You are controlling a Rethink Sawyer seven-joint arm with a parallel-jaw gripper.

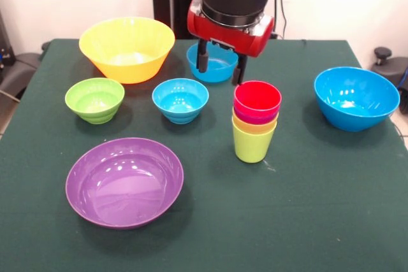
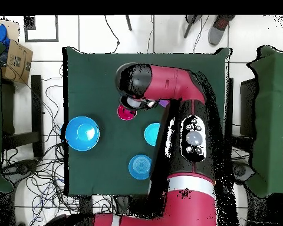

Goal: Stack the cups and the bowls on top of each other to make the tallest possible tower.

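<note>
Green cloth covers the whole table (image 1: pixel 331 208), and it's pretty much a rainbow of plastic on top. Biggest thing going is the red and black arm (image 2: pixel 185 118), which drops in at the top centre of the front view and fills the lower right of the overhead view. Its gripper (image 1: pixel 220 68) hangs just behind and above the stack, two dark fingers (image 1: pixel 203 58) spread apart with nothing between them.

Next down in size: the yellow-orange bowl (image 1: pixel 127 48) sits upper left in the front view, and the wide purple bowl (image 1: pixel 124 181) sits lower left, nearest the camera. The large blue bowl (image 1: pixel 356 97) is off at the right edge, well apart from everything else (it's the one at the left in the overhead view (image 2: pixel 82 133)).

Then the small ones. A green bowl (image 1: pixel 95 99) sits just below the yellow-orange one, a small blue bowl (image 1: pixel 180 99) is near the middle, and a second small blue bowl (image 1: pixel 214 67) sits behind it, partly hidden by the gripper.

The tower (image 1: pixel 255 122) stands right of centre: lime green cup (image 1: pixel 252 143) at the bottom, yellow cup (image 1: pixel 255 124) nested in it, a sliver of magenta cup (image 1: pixel 254 117) above that, and the red cup (image 1: pixel 257 99) on top. It stands upright, all four nested neatly.
</note>
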